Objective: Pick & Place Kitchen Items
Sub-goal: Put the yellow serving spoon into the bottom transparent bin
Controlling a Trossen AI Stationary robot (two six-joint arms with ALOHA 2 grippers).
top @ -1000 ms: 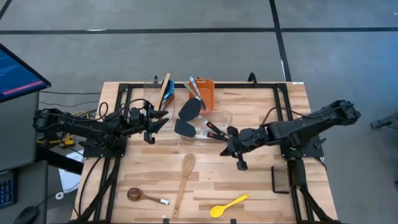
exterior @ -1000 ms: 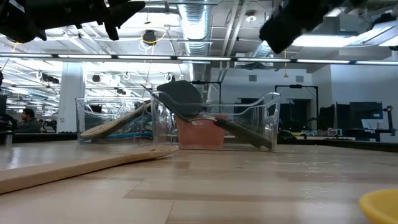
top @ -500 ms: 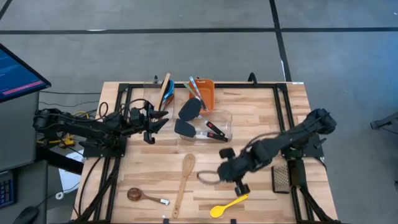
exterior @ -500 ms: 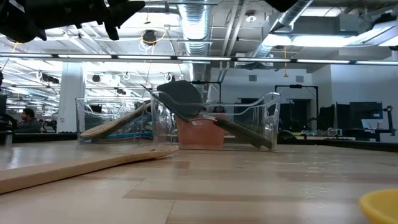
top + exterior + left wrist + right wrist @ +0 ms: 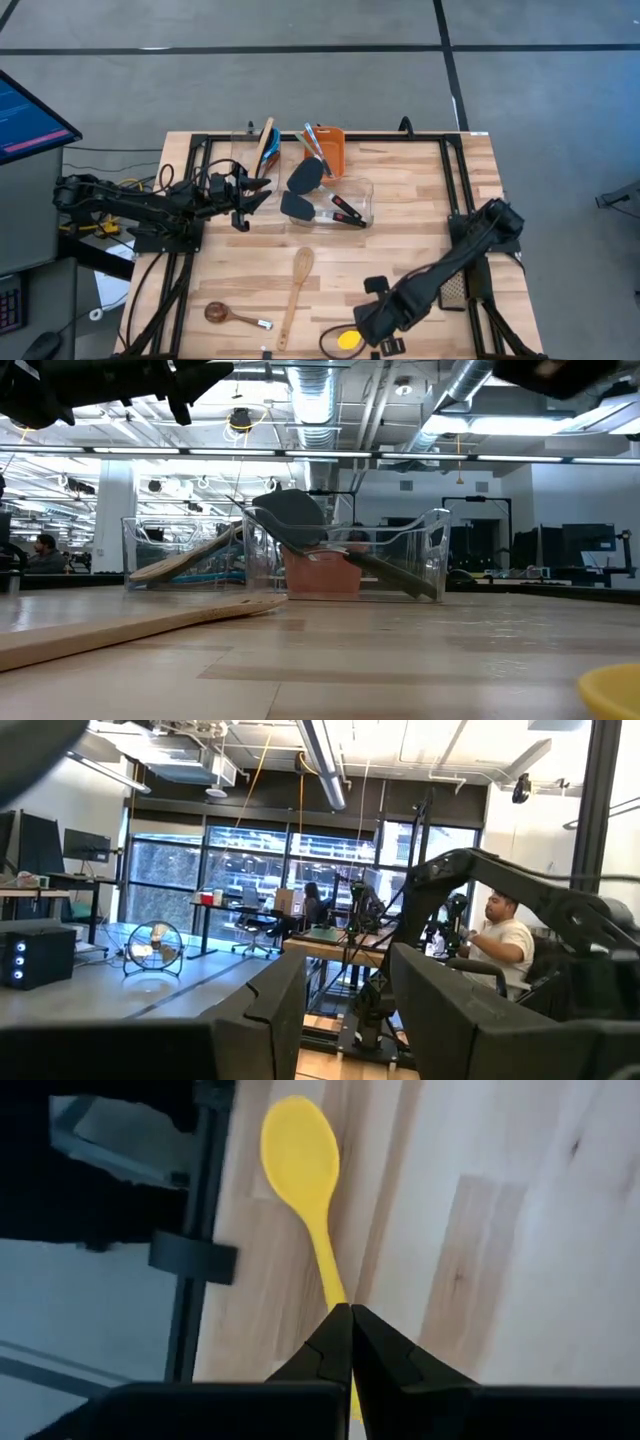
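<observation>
At the table's nine o'clock side the left gripper [image 5: 243, 196] hung above the wood beside the left clear tub [image 5: 252, 160], its fingers [image 5: 268, 1010] spread with nothing between them. A wooden spatula [image 5: 265, 143] leaned in that tub. Toward seven o'clock a brown spoon [image 5: 222, 314] lay flat on the table [image 5: 420, 190], and just to its three o'clock side a long wooden spoon [image 5: 296, 290] lay with its bowl pointing to twelve o'clock. Near twelve o'clock the orange bin [image 5: 332, 148] held upright utensils, and the right clear tub [image 5: 358, 200] just at its six o'clock side held two black turners [image 5: 304, 176] lying across it. At five o'clock, near the table's front edge, the right gripper [image 5: 372, 325] hovered over the yellow spoon [image 5: 300, 1152], its fingertips pressed together directly above the handle; whether they touched it could not be told. The spoon's bowl [image 5: 347, 340] showed beside the gripper. At four o'clock a black-framed metal grater [image 5: 453, 285] lay by the arm's base.
</observation>
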